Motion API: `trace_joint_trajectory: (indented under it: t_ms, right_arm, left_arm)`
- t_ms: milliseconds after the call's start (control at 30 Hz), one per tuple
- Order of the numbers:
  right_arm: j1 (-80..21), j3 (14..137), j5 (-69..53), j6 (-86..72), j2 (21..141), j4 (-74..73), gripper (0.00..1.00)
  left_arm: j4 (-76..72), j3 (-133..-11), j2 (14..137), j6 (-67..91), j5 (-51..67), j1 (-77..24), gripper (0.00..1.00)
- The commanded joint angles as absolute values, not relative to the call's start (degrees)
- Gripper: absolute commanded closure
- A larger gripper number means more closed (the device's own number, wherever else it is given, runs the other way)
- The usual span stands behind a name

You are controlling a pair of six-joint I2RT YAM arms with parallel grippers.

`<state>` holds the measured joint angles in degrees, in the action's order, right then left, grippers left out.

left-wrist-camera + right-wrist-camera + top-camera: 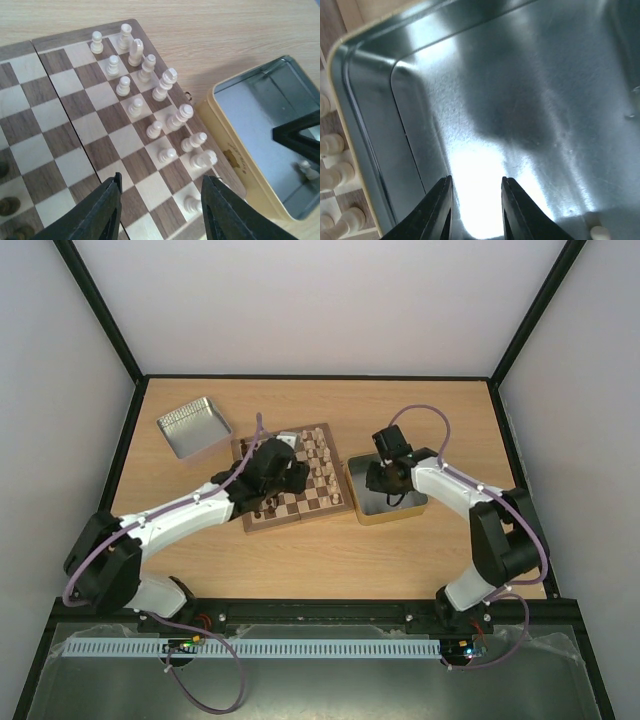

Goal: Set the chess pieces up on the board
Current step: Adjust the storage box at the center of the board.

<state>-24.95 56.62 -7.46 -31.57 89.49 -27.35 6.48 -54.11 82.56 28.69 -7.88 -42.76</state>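
The board carries the cream chess pieces, which stand in two lines along the edge nearest the gold tin. My left gripper hovers open over the board with bare squares between its fingers. A cream pawn stands just beside its right finger. My right gripper reaches down into the tin, its fingers a narrow gap apart with only shiny metal between them. One cream piece lies on the tin floor to its right, apart from the fingers.
Dark brown pieces stand on the board's opposite side. A second, silver tin sits at the back left of the table. Both arms reach in from the near edge, and the right gripper is close to the board's side.
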Motion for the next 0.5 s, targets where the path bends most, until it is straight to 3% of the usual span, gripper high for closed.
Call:
trace_joint_trajectory:
  t_ms: [0, 467]
  right_arm:
    - [-24.9, 58.8, -12.9, -27.2, 91.9, -33.7, 0.72]
    - [-25.4, 55.9, -22.5, -27.2, 97.2, -31.1, 0.72]
  left_arm:
    - [3.4, -50.7, 78.0, 26.9, -3.7, -42.7, 0.52]
    - [-0.7, -50.0, 76.3, 29.5, -1.6, -42.7, 0.5]
